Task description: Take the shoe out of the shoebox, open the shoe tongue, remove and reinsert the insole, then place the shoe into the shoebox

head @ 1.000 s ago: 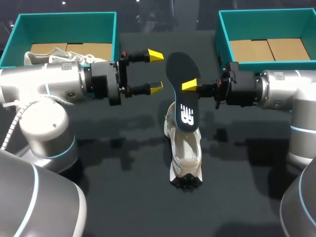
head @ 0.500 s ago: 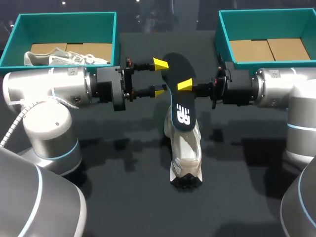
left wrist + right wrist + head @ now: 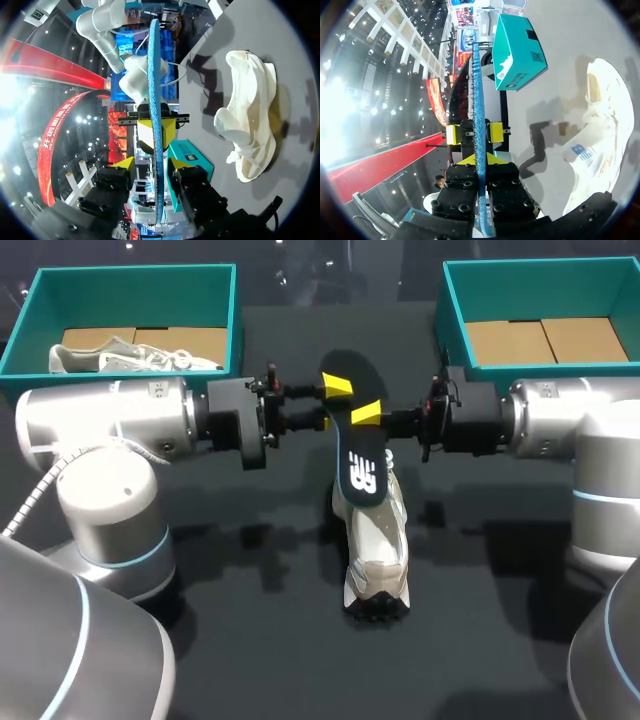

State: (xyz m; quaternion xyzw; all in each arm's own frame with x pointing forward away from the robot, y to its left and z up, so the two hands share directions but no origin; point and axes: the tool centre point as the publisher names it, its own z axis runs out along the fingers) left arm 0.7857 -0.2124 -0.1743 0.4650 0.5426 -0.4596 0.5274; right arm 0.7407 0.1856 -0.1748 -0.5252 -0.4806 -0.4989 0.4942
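A dark insole (image 3: 358, 445) with a white logo is held flat over a beige shoe (image 3: 377, 550) that lies on the table. My right gripper (image 3: 366, 413) is shut on the insole's right edge. In the right wrist view the blue insole (image 3: 478, 90) runs edge-on between the fingers of the right gripper (image 3: 479, 160). My left gripper (image 3: 332, 405) straddles the insole's left edge. In the left wrist view the insole (image 3: 156, 100) is between the yellow tips of the left gripper (image 3: 150, 165), with a gap showing on one side, so it is open. The shoe (image 3: 250, 125) lies beside and below.
A teal shoebox (image 3: 130, 280) at the back left holds a second shoe (image 3: 130, 355). Another teal shoebox (image 3: 540, 280) at the back right shows only its cardboard floor. The left box (image 3: 520, 50) appears beyond the insole in the right wrist view.
My left gripper has moved right to the insole and its fingers have narrowed around the edge. The right gripper has carried the insole slightly left.
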